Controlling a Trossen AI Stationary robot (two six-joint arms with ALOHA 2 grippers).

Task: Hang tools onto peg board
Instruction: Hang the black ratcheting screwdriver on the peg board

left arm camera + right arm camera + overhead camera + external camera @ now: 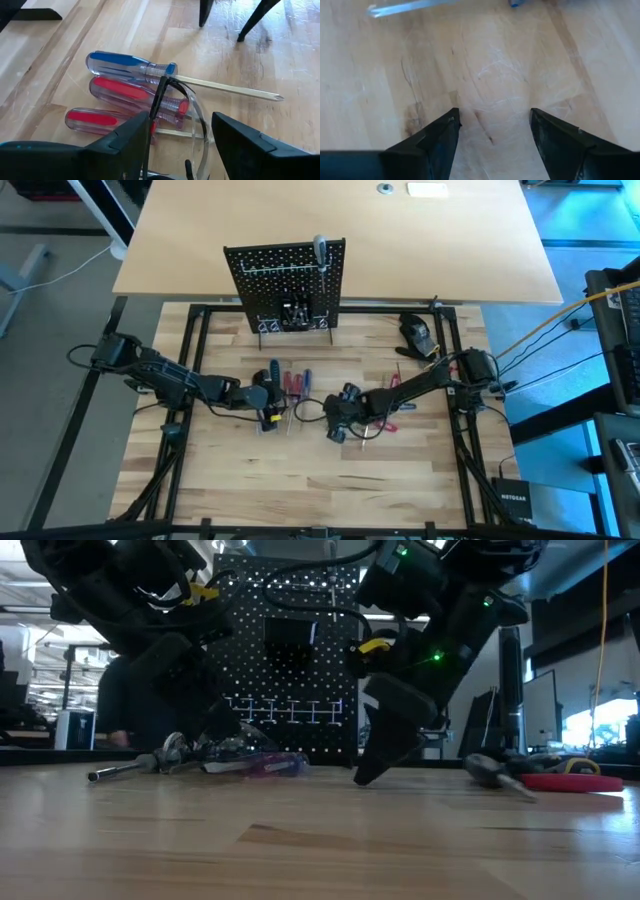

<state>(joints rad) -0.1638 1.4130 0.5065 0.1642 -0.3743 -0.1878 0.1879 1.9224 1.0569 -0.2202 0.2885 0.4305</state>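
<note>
Four screwdrivers lie side by side on the table: two with blue handles (pixel 129 63) and two with red handles (pixel 131 91) (pixel 94 119); in the high view they show as a cluster (pixel 291 384). My left gripper (pixel 182 131) (pixel 272 396) stands open just over their shaft ends, pointing slantwise down. My right gripper (pixel 494 125) (pixel 334 428) is open over bare wood beside them, its fingertips low at the tabletop (pixel 366 776). The peg board (pixel 285 280) stands at the far middle with a grey-handled tool (pixel 320 250) hanging on it. My left gripper has one finger (pixel 131 134) right beside the collar end of the nearest red-handled screwdriver (pixel 150 131). I cannot tell whether it touches it; the finger itself hides that spot.
A dark rounded lump (pixel 415 330) sits at the far right. Another screwdriver (pixel 495 772) and red-handled pliers (pixel 570 781) lie to the right of my right gripper. The black rim of clear safety glasses arcs across the screwdrivers. Bare wood stretches along the table's near side (pixel 300 480).
</note>
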